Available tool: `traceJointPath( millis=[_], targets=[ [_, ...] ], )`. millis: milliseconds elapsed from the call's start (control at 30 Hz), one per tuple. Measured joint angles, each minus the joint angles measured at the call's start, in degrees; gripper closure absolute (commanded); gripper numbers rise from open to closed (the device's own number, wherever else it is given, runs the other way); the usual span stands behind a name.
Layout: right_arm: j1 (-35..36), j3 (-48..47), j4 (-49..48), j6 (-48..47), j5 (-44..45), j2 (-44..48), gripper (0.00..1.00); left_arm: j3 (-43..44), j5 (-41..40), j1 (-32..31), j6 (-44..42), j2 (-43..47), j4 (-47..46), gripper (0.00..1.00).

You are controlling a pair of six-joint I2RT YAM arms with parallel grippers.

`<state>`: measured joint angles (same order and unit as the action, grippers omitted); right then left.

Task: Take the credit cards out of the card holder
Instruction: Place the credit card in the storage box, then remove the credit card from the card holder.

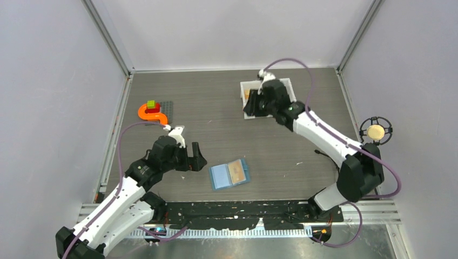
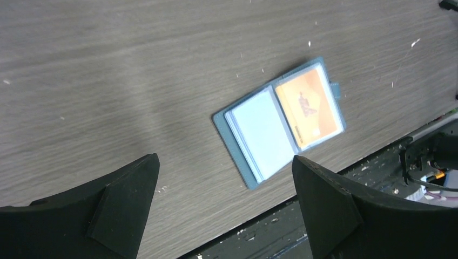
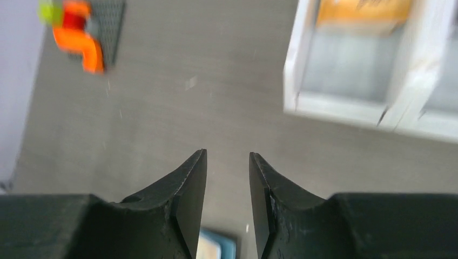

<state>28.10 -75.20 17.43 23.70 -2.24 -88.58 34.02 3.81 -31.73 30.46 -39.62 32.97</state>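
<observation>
The light-blue card holder lies open on the table near the front edge. An orange-yellow card sits in its right pocket; the left pocket shows pale sleeves. In the left wrist view the holder and its card lie just ahead of my left gripper, which is open wide and empty. In the top view the left gripper is just left of the holder. My right gripper hovers at the white tray, its jaws slightly apart and empty. Another orange card lies in the tray. No dark card shows.
An orange curved toy with a green and red block sits on a grey baseplate at the back left, also in the right wrist view. A yellow ball in a black ring stands at the right edge.
</observation>
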Motion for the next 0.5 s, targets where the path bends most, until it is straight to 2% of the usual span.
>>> traceJointPath(
  millis=[333,500],
  targets=[
    [14.49,25.64,0.04,3.23,-1.31,13.55,0.63,-10.78,9.84,0.0,8.04,-0.24,-10.12,0.14],
    [20.15,30.6,-4.24,7.32,-3.39,17.07,0.56,-13.99,13.38,0.0,11.5,-1.97,-16.26,0.17]
  ],
)
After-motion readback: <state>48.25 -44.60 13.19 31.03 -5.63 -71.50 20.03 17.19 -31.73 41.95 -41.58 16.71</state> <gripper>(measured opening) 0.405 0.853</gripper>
